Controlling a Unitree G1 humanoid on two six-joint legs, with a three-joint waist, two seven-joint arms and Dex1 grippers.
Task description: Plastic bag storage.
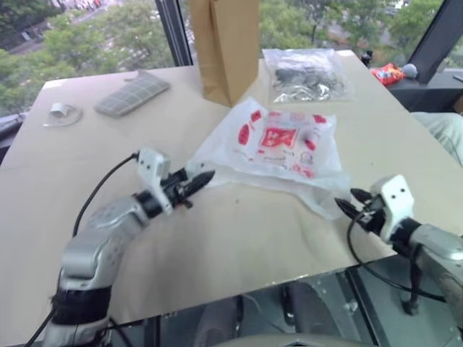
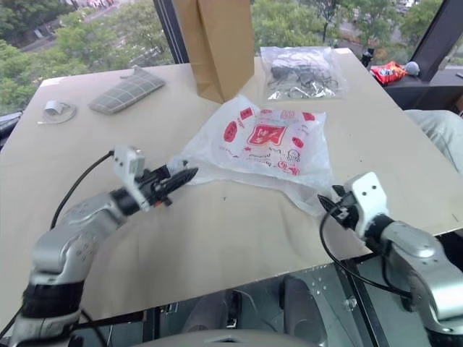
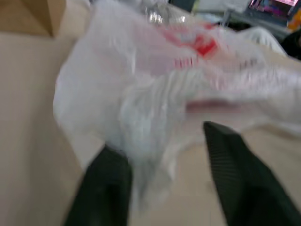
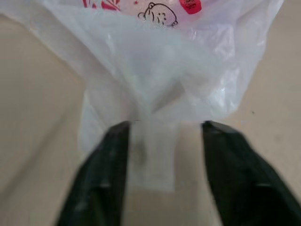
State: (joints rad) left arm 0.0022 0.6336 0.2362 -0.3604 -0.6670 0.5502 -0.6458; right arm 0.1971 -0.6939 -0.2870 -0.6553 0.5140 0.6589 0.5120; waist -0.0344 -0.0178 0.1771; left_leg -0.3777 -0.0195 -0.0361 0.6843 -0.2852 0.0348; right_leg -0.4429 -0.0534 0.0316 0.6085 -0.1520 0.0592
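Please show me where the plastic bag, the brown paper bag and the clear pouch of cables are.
plastic bag (image 1: 278,141): left eye view, on the red emblem at its middle.
paper bag (image 1: 230,50): left eye view, on its front face.
cable pouch (image 1: 304,76): left eye view, on the dark cables inside.

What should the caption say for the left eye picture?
Two open black grippers flank a crinkly white plastic bag with red print on a tan table.

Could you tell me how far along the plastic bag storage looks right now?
Early. The plastic bag lies spread on the table, not folded. In hand: the left tool and right tool are open, each straddling an end of the bag without gripping it. Left: gripping, folding and stowing it.
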